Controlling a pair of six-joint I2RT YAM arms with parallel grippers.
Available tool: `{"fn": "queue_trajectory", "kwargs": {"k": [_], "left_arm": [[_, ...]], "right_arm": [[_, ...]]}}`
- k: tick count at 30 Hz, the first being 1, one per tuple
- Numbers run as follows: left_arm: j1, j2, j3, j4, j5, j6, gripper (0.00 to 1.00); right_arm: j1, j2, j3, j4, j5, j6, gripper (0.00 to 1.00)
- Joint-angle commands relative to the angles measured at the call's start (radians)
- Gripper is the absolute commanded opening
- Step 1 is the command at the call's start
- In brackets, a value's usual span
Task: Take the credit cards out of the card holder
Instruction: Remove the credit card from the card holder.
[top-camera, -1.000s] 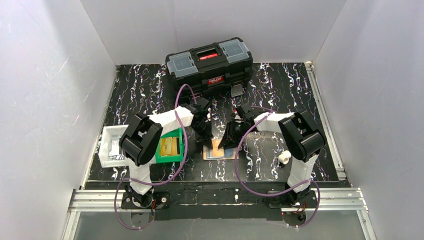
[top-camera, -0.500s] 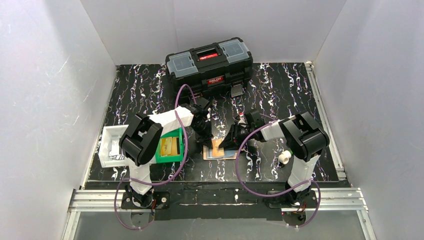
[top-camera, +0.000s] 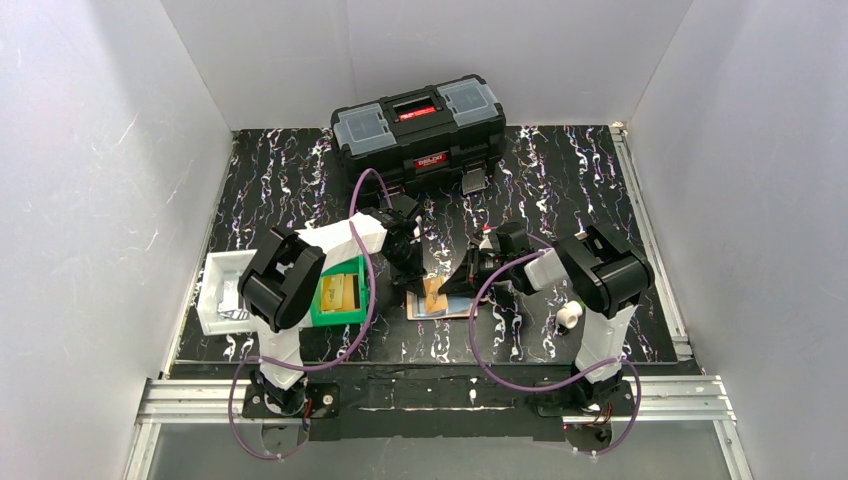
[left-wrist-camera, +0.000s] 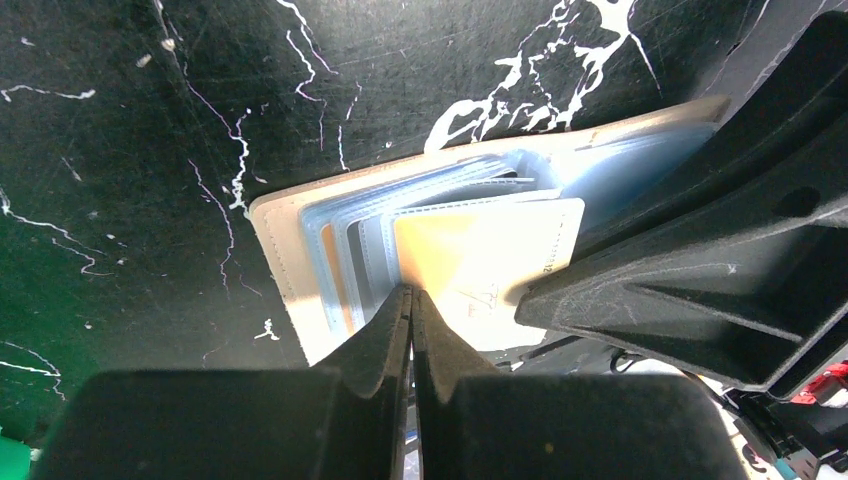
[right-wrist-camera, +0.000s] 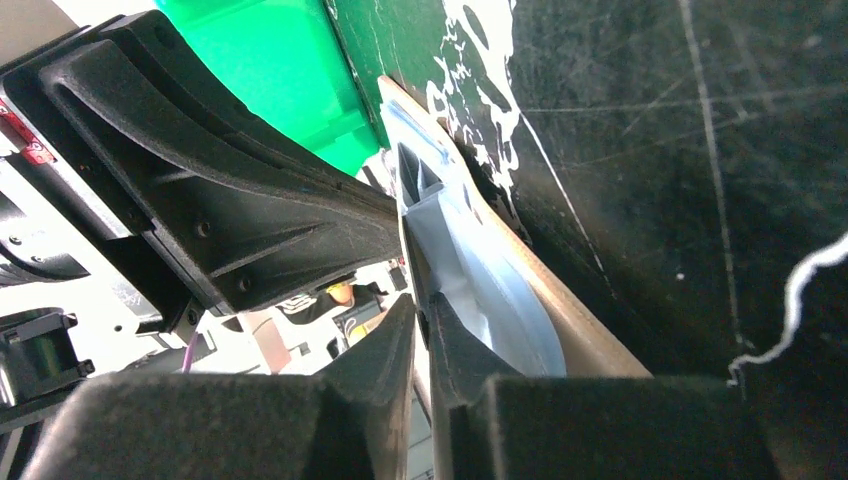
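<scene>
The tan card holder (top-camera: 452, 309) lies open on the black marbled table, its leather rim (left-wrist-camera: 285, 260) framing light blue sleeves. An orange-tan credit card (left-wrist-camera: 480, 265) sticks up out of the sleeves. My left gripper (left-wrist-camera: 410, 292) is shut, empty, with its tips pressed down on the holder at this card's near edge (top-camera: 412, 283). My right gripper (right-wrist-camera: 420, 305) comes in low from the right (top-camera: 447, 287), its jaws closed on the thin edge of that card. The blue sleeves (right-wrist-camera: 480, 290) and tan cover (right-wrist-camera: 570, 320) lie just beside its right finger. A light blue card cannot be told apart from the sleeves.
A black toolbox (top-camera: 420, 125) stands at the back. A green bin (top-camera: 340, 292) with yellow-tan slabs sits under the left arm, and a white tray (top-camera: 222, 292) lies further left. A small white cylinder (top-camera: 568, 315) lies by the right arm.
My right gripper has dropped lower and its jaws have closed in on the card's edge. The left gripper has stayed shut on the holder.
</scene>
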Motion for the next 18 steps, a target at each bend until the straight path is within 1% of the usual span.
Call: {"fn": "queue_trajectory", "kwargs": {"k": [1, 14, 18], "left_arm": [[-0.016, 0.068, -0.058, -0.040, -0.083, 0.012, 0.00], [-0.016, 0.079, -0.058, -0.060, -0.109, 0.023, 0.00], [-0.014, 0.076, -0.058, -0.061, -0.109, 0.026, 0.00]], "right_arm": [[-0.015, -0.005, -0.016, 0.004, 0.024, 0.039, 0.14], [-0.065, -0.108, -0.014, -0.215, 0.099, -0.111, 0.07], [-0.077, -0.140, -0.001, -0.307, 0.133, -0.162, 0.01]]}}
